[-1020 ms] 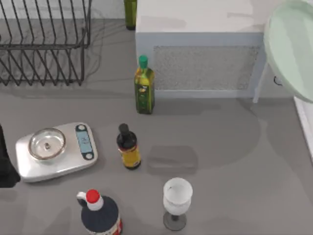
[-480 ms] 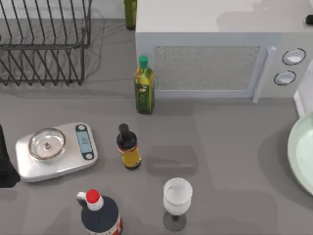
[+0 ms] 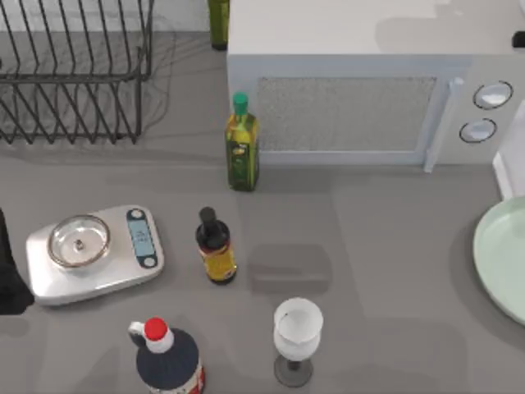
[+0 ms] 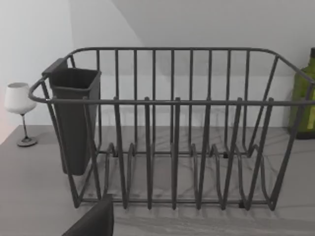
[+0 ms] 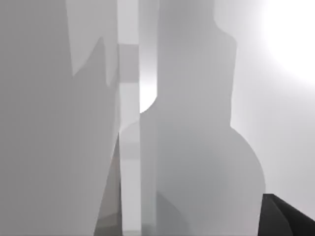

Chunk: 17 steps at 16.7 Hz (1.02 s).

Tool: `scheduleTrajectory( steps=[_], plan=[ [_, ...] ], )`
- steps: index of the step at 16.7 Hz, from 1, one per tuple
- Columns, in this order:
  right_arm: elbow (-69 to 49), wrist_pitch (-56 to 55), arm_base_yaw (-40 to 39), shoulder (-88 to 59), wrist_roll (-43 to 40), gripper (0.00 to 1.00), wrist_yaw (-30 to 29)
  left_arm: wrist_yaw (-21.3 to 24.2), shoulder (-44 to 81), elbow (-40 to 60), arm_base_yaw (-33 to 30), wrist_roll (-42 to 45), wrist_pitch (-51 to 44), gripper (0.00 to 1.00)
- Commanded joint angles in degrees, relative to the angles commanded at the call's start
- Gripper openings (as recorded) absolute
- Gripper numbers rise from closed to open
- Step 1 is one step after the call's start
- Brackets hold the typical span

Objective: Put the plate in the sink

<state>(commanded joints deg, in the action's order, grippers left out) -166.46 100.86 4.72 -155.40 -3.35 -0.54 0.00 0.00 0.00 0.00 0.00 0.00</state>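
Observation:
The pale mint-green plate (image 3: 502, 258) lies flat and low at the table's right edge, partly cut off by the top view's border. A white corner (image 3: 510, 174) sits just behind it at that edge. I cannot tell whether this is the sink's rim or whether the plate rests inside the sink. No gripper touches the plate in the top view. My left arm (image 3: 8, 279) stays parked at the far left, facing the wire dish rack (image 4: 172, 137). The right wrist view holds pale grey shapes and a dark corner (image 5: 290, 216).
A white microwave (image 3: 353, 98) stands at the back right and the dish rack (image 3: 74, 74) at the back left. Around the middle are a steel scale (image 3: 94, 250), an olive oil bottle (image 3: 241, 144), a small dark bottle (image 3: 216, 246), a red-capped bottle (image 3: 166, 357) and a wine glass (image 3: 296, 336).
The plate dropped from high at the back right, in front of the microwave, to low at the right edge. It has since slid slightly left. The left arm has not moved.

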Motion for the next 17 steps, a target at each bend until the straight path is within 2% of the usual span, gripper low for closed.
scheduleTrajectory(
  steps=[11,17],
  plan=[
    [0.0,0.0,0.0,0.0,0.0,0.98,0.0,0.0,0.0,0.0,0.0,0.0,0.0,1.0],
    [0.0,0.0,0.0,0.0,0.0,1.0,0.0,0.0,0.0,0.0,0.0,0.0,0.0,1.0]
  ],
)
